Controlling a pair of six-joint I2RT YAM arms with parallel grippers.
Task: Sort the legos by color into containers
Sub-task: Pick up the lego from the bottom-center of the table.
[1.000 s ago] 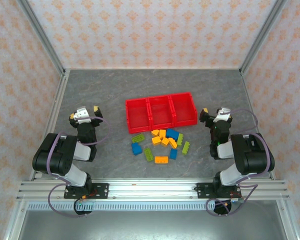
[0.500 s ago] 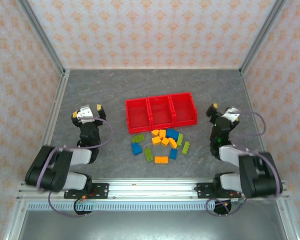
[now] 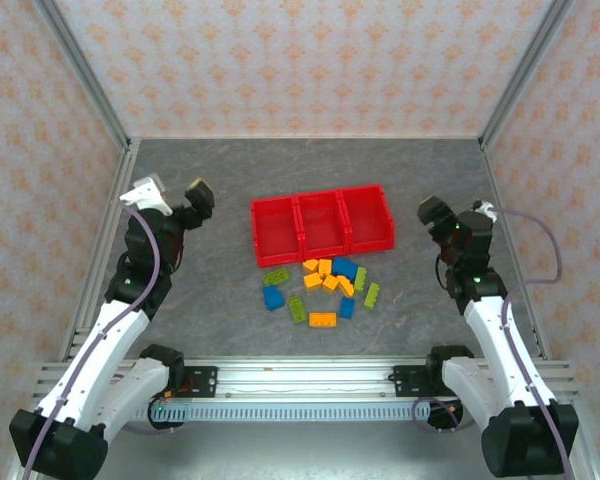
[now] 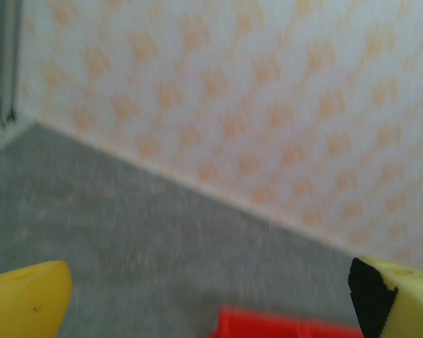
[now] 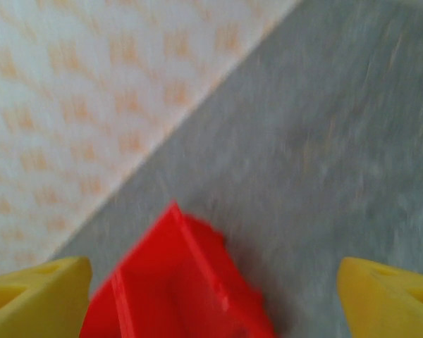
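first pick-up pending: left claw (image 3: 185,203), right claw (image 3: 450,220) open, empty; next, lower one onto small multicoloured studded plastic bricks (image 3: 325,285), frame centre.

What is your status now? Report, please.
Left end effector and right end effector open, empty. Legos unsorted on table, beside containers. Nothing blocking.

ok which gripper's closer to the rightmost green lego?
Right. The right gripper is just beyond and right of the green lego; the left gripper is far left, past the bins.
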